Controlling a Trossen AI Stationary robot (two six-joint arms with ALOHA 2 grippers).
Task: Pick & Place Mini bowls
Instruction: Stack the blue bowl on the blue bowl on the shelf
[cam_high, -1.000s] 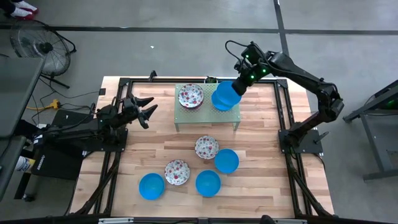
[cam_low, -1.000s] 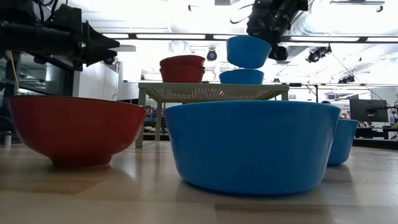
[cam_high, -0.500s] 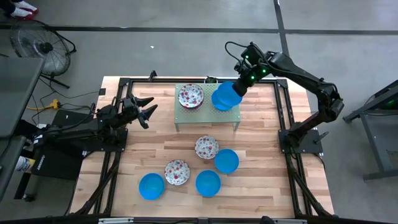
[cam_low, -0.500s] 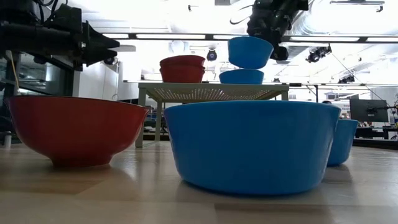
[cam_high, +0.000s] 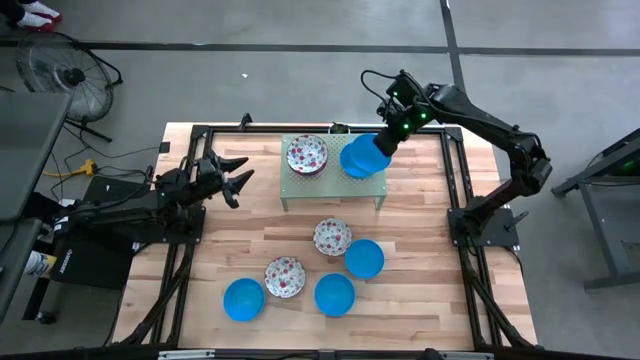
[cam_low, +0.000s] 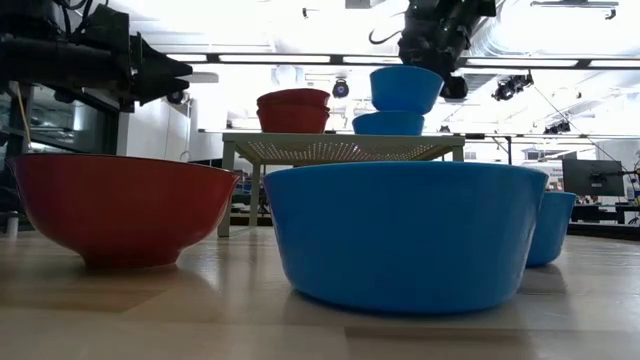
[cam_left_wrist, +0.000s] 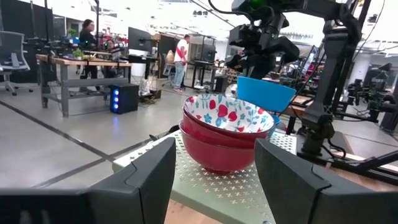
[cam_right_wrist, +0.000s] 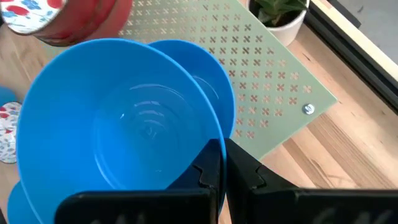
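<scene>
Low view: my right gripper (cam_low: 432, 62), clamped on a blue mini bowl's (cam_low: 406, 88) rim, hangs it above the stand's (cam_low: 340, 150) blue bowl (cam_low: 388, 123) for nesting; left gripper (cam_high: 232, 177) waits apart

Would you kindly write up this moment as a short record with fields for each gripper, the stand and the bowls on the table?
right gripper: shut on blue bowl, held just above another blue bowl
left gripper: open, empty, waiting left of the stand
green stand: holds floral bowls and the blue one
table: three blue and two floral bowls in front
</scene>
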